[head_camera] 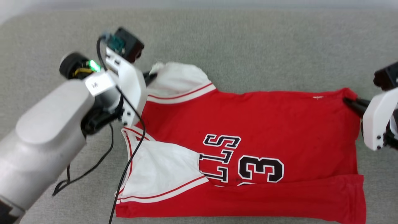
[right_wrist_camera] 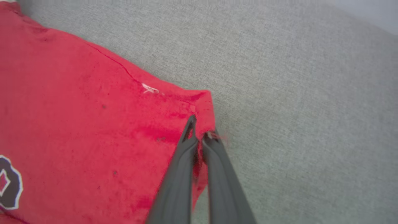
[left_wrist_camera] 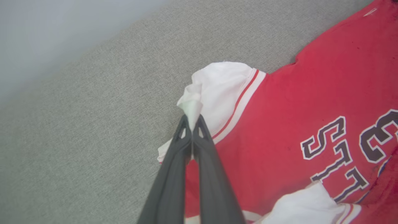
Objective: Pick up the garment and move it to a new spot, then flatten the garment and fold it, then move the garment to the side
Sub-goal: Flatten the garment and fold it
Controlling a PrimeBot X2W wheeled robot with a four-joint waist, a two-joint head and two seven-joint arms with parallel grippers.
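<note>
The red, white-sleeved jersey shirt [head_camera: 264, 124] lies lengthwise, left to right. Left gripper [left_wrist_camera: 192, 123] clamps its far sleeve [left_wrist_camera: 220, 87], right gripper [right_wrist_camera: 201, 127] its far hem corner [right_wrist_camera: 202, 102].

Before me lies a grey, coarse-woven fabric surface [head_camera: 248, 46], reaching the left, right and bottom edges of my head view. Along the top edge runs a pale, blurred off-white band [head_camera: 217, 3]. I also see it upper left in my left wrist view and upper right in my right one.
</note>
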